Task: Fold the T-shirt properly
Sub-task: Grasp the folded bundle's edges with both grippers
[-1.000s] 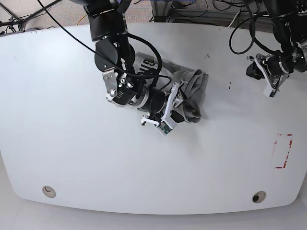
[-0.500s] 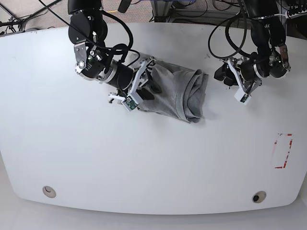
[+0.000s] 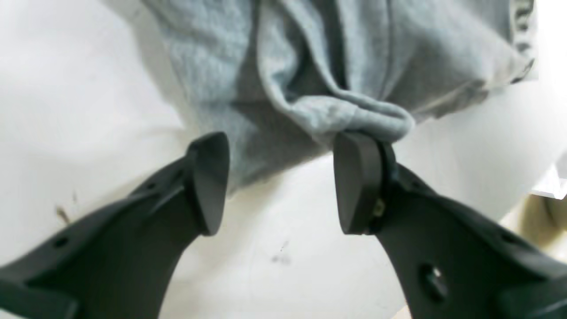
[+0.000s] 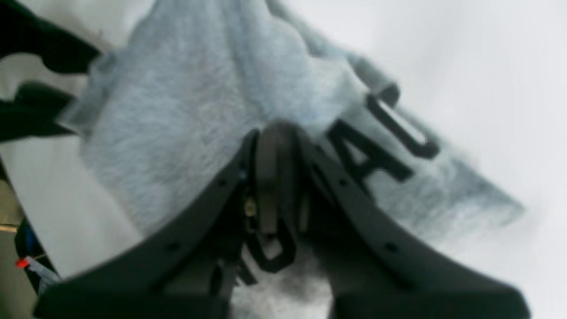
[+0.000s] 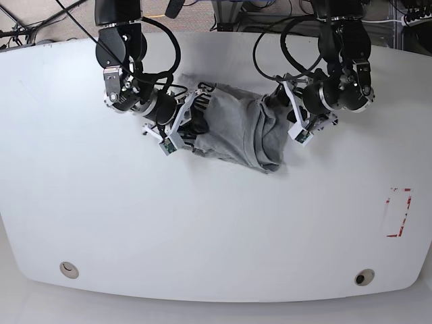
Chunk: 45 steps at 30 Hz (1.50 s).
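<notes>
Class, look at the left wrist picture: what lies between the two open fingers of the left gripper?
Between the left gripper fingers: bare white table near the camera, and beyond it the T-shirt edge, a fold resting against one fingertip.

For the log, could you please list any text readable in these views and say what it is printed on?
"AU": dark block letters on the T-shirt, beside the shut right gripper; further letters below are hidden or blurred.
Left wrist view: no text.
Base view: the T-shirt's print is too small to read.

Robotics lab bench: white table [image 5: 202, 229] with rounded corners, ringed by loose black cables [image 5: 283, 13] at the far edge, red tape marking [image 5: 398, 212] on the surface.
</notes>
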Tool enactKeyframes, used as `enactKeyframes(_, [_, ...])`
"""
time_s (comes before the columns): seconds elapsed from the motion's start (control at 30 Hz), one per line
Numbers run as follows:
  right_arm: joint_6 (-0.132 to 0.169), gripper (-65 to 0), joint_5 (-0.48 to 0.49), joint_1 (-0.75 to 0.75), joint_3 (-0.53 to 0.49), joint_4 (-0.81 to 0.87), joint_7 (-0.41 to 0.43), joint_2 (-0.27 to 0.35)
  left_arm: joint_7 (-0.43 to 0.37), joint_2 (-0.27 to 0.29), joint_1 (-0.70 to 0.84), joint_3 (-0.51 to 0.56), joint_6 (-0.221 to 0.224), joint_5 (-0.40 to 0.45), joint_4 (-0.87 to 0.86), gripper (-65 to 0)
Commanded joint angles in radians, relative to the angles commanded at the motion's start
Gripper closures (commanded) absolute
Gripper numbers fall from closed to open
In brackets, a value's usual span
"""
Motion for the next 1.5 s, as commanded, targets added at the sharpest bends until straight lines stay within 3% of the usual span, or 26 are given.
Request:
enactKeyframes(0.23, [0.0, -4.8, 0.002, -0.026, 0.0, 0.005, 0.003, -0.002, 0.0, -0.012, 0.023, 0.095, 0.0, -0.011, 0.026, -35.7])
enactKeyframes(0.53, [0.0, -4.8, 0.0, -0.028, 0.003, 0.009, 0.003, -0.002, 0.0, -0.011, 0.02, 0.109, 0.0, -0.011, -0.003, -34.4])
enactKeyframes(0.6, [0.0, -4.8, 0.0, -0.028, 0.002, 0.011, 0.003, -0.003, 0.0, -0.011, 0.02, 0.109, 0.0, -0.011, 0.002, -29.4])
enactKeyframes(0.7, [0.0, -4.8, 0.0, -0.028, 0.003, 0.009, 0.003, -0.005, 0.0, -0.011, 0.02, 0.104, 0.0, -0.008, -0.002, -9.2])
enactKeyframes(0.77, [0.0, -4.8, 0.0, -0.028, 0.003, 0.009, 0.003, -0.005, 0.0, -0.012, 0.02, 0.103, 0.0, -0.006, 0.0, -2.9])
enactKeyframes(1.03, [0.0, -4.8, 0.0, -0.028, 0.005, 0.011, 0.003, -0.005, 0.0, -0.021, -0.015, -0.003, 0.0, -0.005, 0.0, -3.1])
enactKeyframes(1.33, [0.0, -4.8, 0.003, -0.032, 0.002, 0.02, 0.003, -0.002, 0.002, -0.098, -0.08, -0.123, 0.0, -0.008, -0.003, -3.1])
enactKeyframes(1.5, [-0.009, -7.5, 0.005, -0.034, -0.002, 0.077, -0.005, -0.008, 0.002, -0.117, -0.089, -0.124, 0.0, -0.003, -0.003, -3.1])
